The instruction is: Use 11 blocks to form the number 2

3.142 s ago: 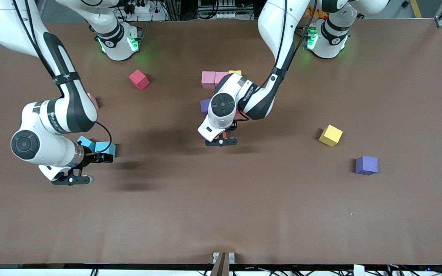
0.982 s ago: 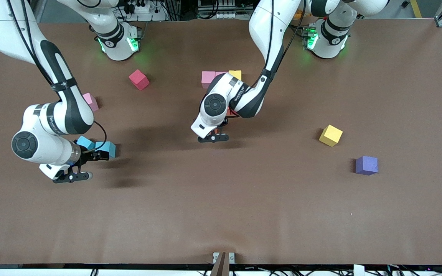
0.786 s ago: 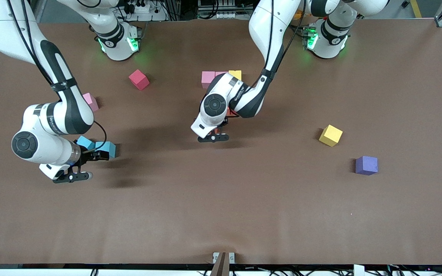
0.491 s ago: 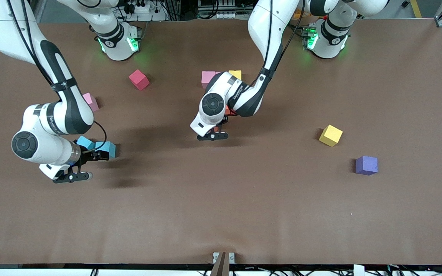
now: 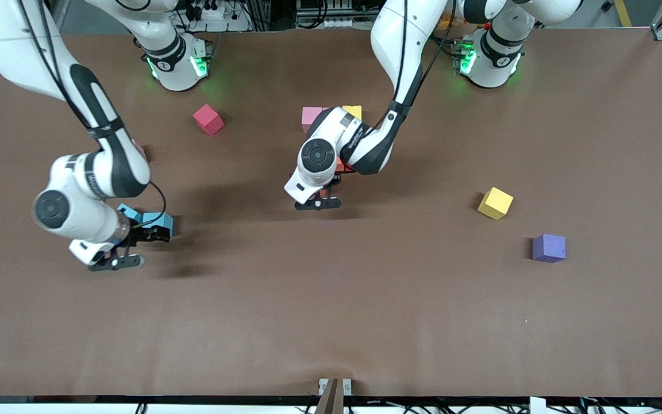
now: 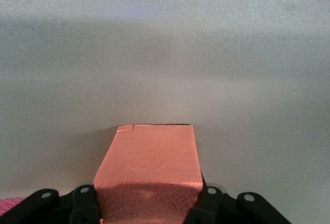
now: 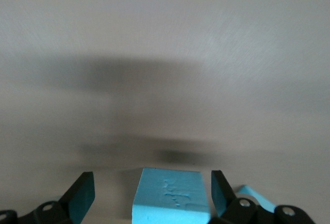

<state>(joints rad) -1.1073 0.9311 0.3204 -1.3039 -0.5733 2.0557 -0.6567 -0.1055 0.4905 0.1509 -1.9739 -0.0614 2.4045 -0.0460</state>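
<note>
Left pincer (image 6: 149, 203) clamped on a small orange foam cube (image 6: 149, 167), sitting low at the growing number 2 mid-table, right next to the pink foam cube (image 5: 310, 117) and yellow foam cube (image 5: 353, 111) of its top row. Crept a bit toward that row over the last few seconds, so probably lining up the placement; release not done yet.

Right pincer (image 7: 153, 193) spread wide, straddling a teal-blue foam cube (image 7: 172, 195) at the right arm's end of the table, now shifted over it. Looks like the next pick.

Front view hides the orange cube almost fully under the left wrist; left wrist view shows the grip plainly. Only the front view gives the strays: red foam cube (image 5: 208, 119), loose yellow foam cube (image 5: 495, 203), purple foam cube (image 5: 549, 248).
</note>
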